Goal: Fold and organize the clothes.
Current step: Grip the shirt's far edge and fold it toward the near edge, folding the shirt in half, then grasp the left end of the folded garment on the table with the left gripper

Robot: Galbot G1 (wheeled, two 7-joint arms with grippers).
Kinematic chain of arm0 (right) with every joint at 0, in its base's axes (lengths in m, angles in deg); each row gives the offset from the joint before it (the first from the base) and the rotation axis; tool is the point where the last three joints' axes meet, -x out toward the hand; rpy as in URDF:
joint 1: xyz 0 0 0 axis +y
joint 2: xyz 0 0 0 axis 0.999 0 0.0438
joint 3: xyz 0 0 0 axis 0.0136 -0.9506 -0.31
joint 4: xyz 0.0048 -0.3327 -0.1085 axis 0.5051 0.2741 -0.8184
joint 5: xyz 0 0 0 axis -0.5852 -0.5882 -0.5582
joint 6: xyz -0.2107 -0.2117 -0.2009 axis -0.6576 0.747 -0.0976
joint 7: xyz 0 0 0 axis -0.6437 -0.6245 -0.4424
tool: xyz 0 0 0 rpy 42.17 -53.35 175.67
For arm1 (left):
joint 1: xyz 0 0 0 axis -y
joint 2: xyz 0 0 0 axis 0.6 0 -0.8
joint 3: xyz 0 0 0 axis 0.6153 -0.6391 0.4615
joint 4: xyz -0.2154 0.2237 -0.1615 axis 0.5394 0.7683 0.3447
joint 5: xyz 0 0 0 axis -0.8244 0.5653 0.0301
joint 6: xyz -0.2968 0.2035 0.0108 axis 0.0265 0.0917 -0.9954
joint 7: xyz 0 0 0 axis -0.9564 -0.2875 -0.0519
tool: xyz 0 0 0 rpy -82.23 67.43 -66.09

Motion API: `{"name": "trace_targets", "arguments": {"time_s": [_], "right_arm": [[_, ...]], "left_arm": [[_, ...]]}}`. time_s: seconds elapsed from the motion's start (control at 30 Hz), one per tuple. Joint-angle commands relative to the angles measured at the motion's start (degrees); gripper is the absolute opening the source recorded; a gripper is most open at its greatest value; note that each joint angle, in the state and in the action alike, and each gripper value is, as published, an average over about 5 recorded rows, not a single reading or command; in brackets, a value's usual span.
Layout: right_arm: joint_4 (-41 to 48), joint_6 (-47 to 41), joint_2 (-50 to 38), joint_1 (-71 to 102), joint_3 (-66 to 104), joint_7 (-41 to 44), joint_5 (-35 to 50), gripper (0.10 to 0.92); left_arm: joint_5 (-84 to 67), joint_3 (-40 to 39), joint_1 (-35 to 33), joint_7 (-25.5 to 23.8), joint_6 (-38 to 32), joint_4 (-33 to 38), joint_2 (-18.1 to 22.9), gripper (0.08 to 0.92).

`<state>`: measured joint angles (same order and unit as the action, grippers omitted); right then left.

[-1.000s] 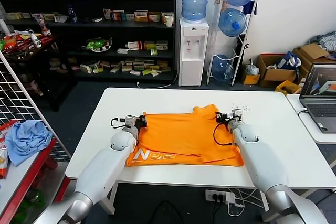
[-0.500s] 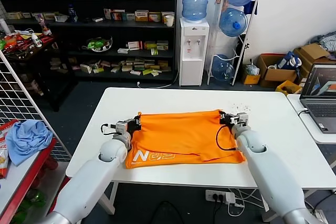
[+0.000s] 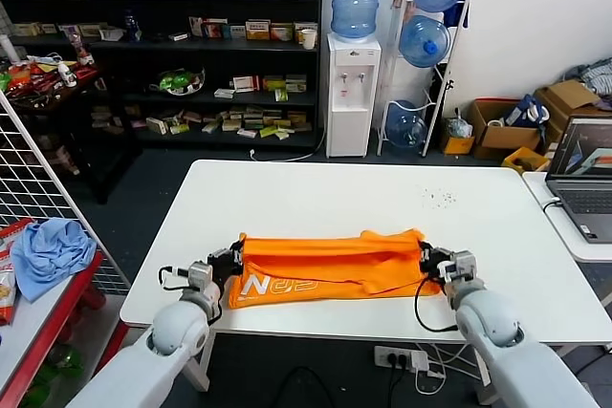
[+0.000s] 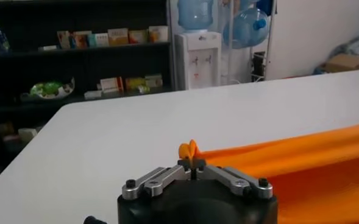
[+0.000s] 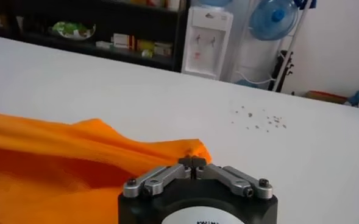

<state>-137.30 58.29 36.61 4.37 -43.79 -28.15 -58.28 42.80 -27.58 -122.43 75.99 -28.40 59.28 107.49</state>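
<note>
Mid-fold: far edge carried to the near side.

You have the left gripper (image 3: 228,265) and right gripper (image 3: 432,262) each clamped on a corner of the shirt (image 3: 325,265), doubled near the table (image 3: 316,188) front edge. Next, I'd judge, lay the edge flush, then release.

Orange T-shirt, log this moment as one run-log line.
T-shirt: folded band on table | left gripper: shut on T-shirt | right gripper: shut on T-shirt

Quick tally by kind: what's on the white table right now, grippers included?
Orange T-shirt: 1
Grippers, jaws pinched on its ends: 2, left gripper and right gripper
Patch of small dark specks: 1
Total: 4
</note>
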Motion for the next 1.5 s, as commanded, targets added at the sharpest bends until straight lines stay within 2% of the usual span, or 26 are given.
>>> {"name": "trace_targets", "arguments": {"time_s": [0.03, 0.17, 0.43, 0.8, 0.93, 1.07, 1.5], "right_arm": [[-7.55, -1.72, -1.86, 10.38, 1.56, -2.63, -2.42, 0.124], [-6.84, -2.01, -1.55, 10.26, 1.65, -2.69, -3.43, 0.16], [-9.3, -0.34, -1.76, 9.29, 2.64, -3.6, -2.15, 0.371], [-10.28, 0.08, -1.46, 9.52, 2.76, -3.76, -1.33, 0.692], [-10.7, -0.04, -1.66, 9.59, 2.86, -3.81, -0.72, 0.79], [-11.02, -0.3, -1.77, 9.51, 2.72, -3.8, -0.36, 0.82], [-12.19, -1.19, -1.66, 9.48, 2.29, -4.18, 0.32, 0.823]], "left_arm": [[2.78, 1.09, -12.52, 3.28, -2.68, 9.18, -1.02, 0.101], [4.2, 1.45, -12.35, 3.93, -6.55, 8.24, 0.89, 0.176], [-0.98, 2.28, -11.07, 3.68, -7.21, 8.13, 1.52, 0.41], [-10.76, 1.68, -6.56, 2.53, -1.1, 1.72, 3.73, 0.73], [-11.85, 1.74, -5.41, 3.71, 1.97, -0.02, 3.85, 0.807], [-12.5, 1.91, -4.96, 3.83, 2.46, -0.71, 3.7, 0.747], [-13.23, 1.52, -5.23, 2.93, 4.47, 1.34, 2.58, 0.366]]}}
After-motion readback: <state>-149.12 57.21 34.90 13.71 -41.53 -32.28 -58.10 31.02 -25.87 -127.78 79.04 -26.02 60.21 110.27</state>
